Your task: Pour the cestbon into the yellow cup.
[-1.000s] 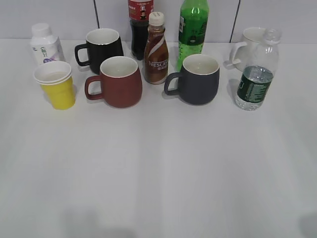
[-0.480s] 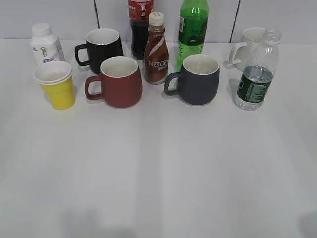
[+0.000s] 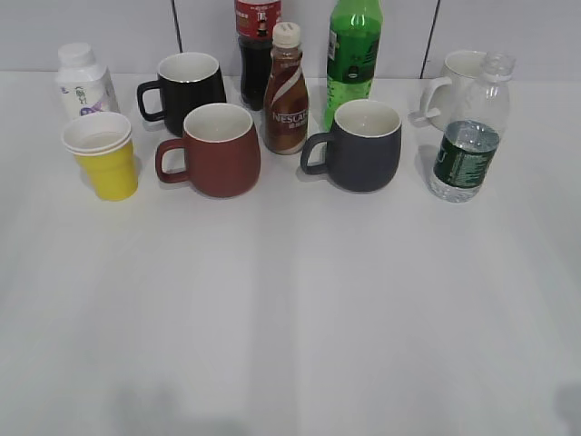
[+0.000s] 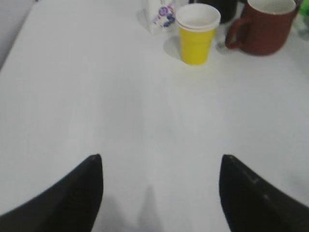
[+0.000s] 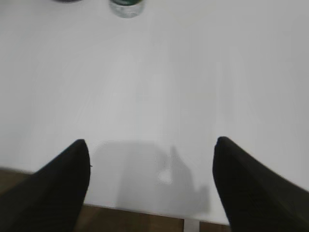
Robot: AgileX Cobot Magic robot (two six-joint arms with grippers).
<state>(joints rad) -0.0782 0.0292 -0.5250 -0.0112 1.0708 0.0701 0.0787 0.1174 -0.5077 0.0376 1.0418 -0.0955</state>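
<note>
The cestbon [image 3: 468,136], clear ribbed plastic, is seen partly filled with water. The tapered yellow cup [image 3: 103,155] looks doubled up, white inside. Left gripper [image 4: 161,169] and right gripper [image 5: 152,159] are both spread wide, nothing held.

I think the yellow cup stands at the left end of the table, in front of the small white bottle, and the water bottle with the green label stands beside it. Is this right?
Not fully. The yellow cup is at the left, in front of the small white bottle, but the water bottle with the green label stands at the far right, near the white mug. The exterior view shows this.

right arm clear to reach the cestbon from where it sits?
Probably yes: the right tool is open, with bare table between it and the cestbon; only the white mug stands behind it.
</note>
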